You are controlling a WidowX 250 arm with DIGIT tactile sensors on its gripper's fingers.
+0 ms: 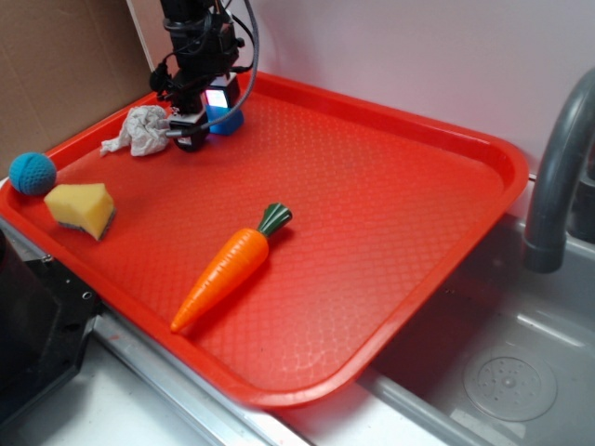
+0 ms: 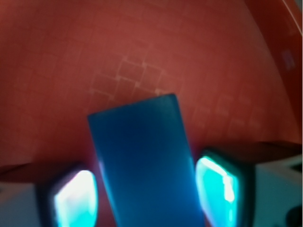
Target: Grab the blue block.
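The gripper (image 2: 147, 191) hangs low over the far corner of the red tray (image 1: 390, 186) with its jaws apart, the blue block (image 2: 144, 165) lying between them, its long axis running straight ahead of the fingers, seemingly not yet pinched.

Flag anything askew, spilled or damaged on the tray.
Nothing spilled or broken. The blue block sits slightly skewed between the open jaws of the gripper. A crumpled white cloth lies beside it on the red tray.
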